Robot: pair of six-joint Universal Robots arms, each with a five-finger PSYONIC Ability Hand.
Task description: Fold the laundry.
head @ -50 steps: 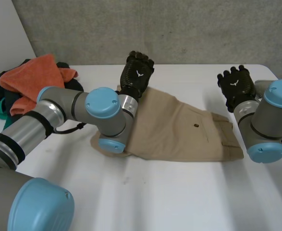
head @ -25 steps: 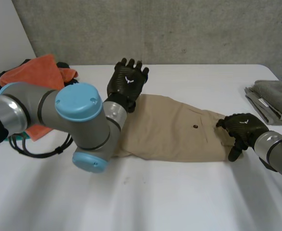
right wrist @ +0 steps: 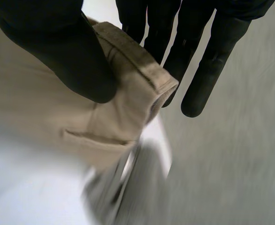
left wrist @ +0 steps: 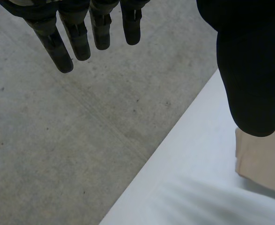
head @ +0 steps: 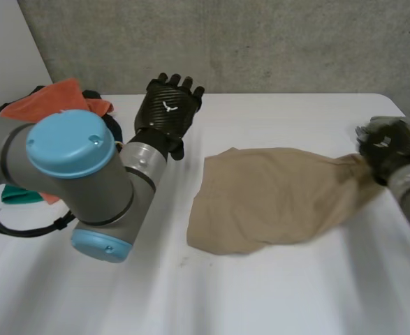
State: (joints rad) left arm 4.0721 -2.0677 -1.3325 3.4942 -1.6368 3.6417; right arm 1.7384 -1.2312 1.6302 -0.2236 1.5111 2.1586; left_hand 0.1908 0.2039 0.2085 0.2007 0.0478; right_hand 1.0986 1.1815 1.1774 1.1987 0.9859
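Observation:
A beige pair of shorts lies rumpled on the white table, stretched toward the right. My right hand is at its right end, near the table's right edge. In the right wrist view its thumb pinches the waistband against the fingers, and that end is lifted. My left hand hovers up and to the left of the shorts, apart from them. Its fingers are straight and hold nothing, with a corner of the beige cloth beyond the thumb.
A pile of orange and dark clothes sits at the table's back left, with a teal piece beside my left arm. A concrete wall runs behind the table.
My right hand came down on the shorts' right end, closed on it and pulled it right, dragging the shorts along. My left hand lifted off the cloth and moved left.

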